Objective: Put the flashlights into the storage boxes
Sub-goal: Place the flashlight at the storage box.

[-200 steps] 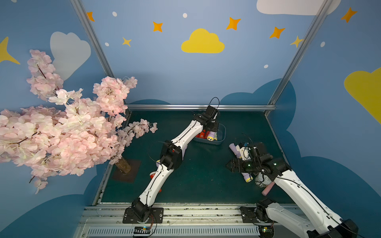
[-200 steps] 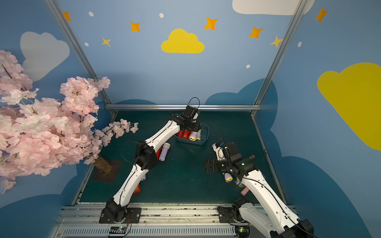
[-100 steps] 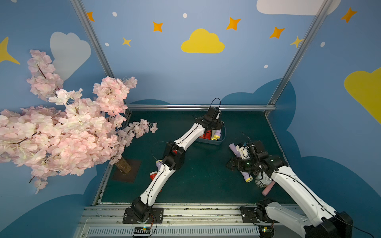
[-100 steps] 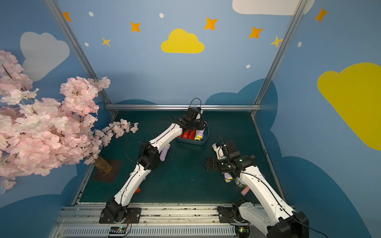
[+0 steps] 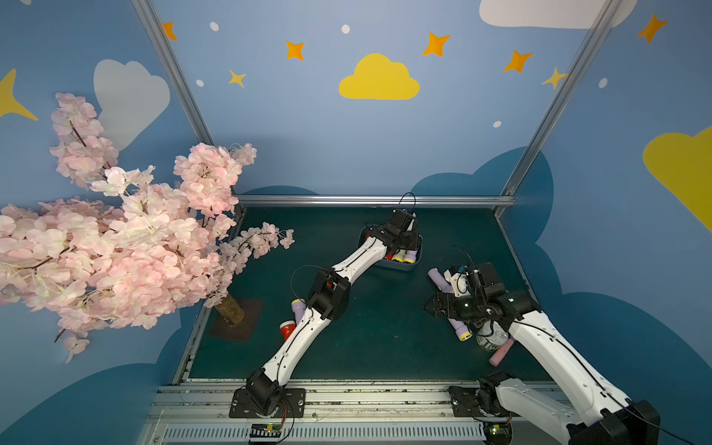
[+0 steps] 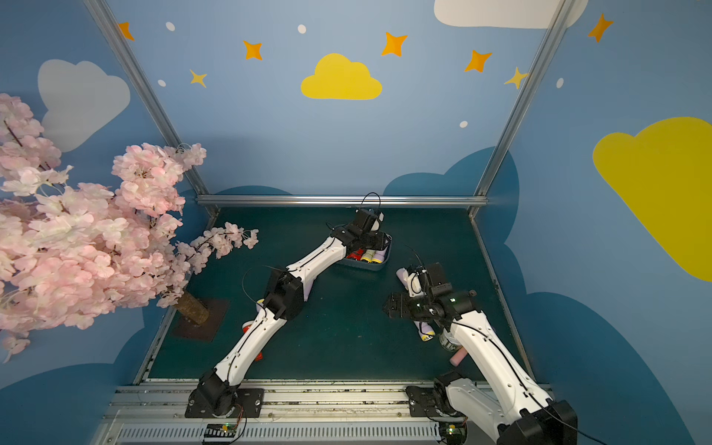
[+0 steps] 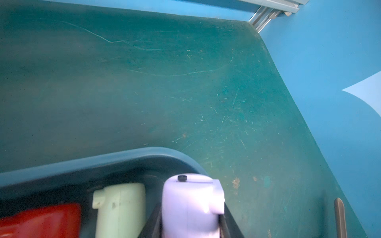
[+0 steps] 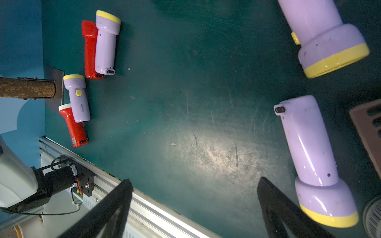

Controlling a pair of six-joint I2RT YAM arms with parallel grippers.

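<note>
while the left gripper [image 7: 189, 223] is clamped tight on a lilac flashlight [image 7: 191, 202], that item sits at the right end of the storage bin [image 7: 123, 158], beside a pale yellow flashlight [image 7: 119, 210] and a red flashlight [image 7: 41, 220]. bin location: near the far edge of the tabletop [image 8: 185, 103], right of middle. right gripper [image 8: 194, 180]: jaws spread wide, holding nothing, beside two loose lilac flashlights [image 8: 309, 148] near the right edge. four more flashlights [image 8: 77, 99], two red and two lilac: left edge, by the tree trunk [image 8: 26, 87].
</note>
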